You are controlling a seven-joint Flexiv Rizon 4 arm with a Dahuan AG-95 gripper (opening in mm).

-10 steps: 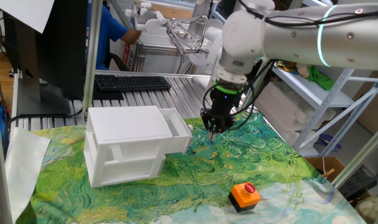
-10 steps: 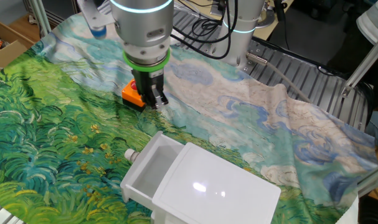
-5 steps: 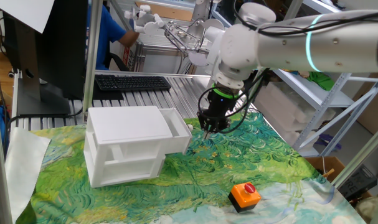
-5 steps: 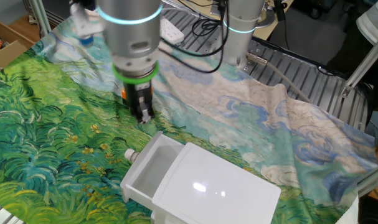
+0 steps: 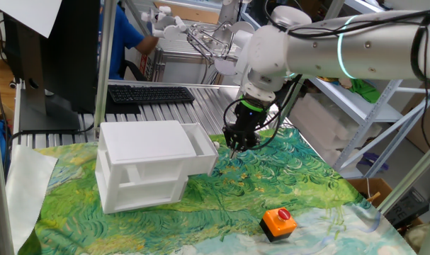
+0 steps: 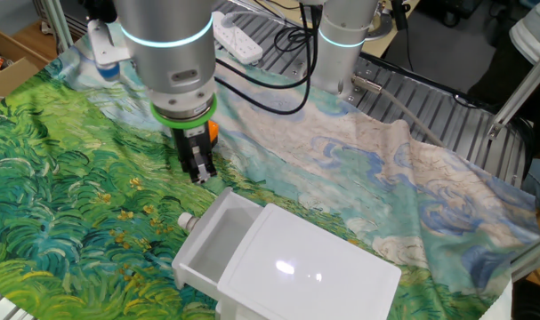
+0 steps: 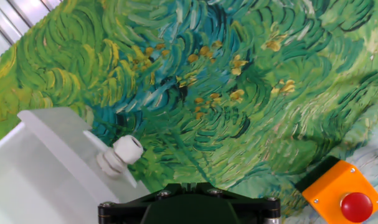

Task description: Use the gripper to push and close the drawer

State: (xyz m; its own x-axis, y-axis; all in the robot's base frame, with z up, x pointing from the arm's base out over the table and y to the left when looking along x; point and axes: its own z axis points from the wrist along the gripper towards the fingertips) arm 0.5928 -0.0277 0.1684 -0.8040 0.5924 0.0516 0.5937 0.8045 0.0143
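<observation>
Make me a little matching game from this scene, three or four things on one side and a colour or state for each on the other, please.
Things:
1. drawer
2. gripper
3. button box
4. knob

Descriptions:
A. orange with a red top
B. pulled partly out of the white cabinet
C. small, white, sticking out of the drawer's front
D. black, under a green ring, hanging beside the drawer front

Pairs: 1-B, 2-D, 3-A, 4-C
</observation>
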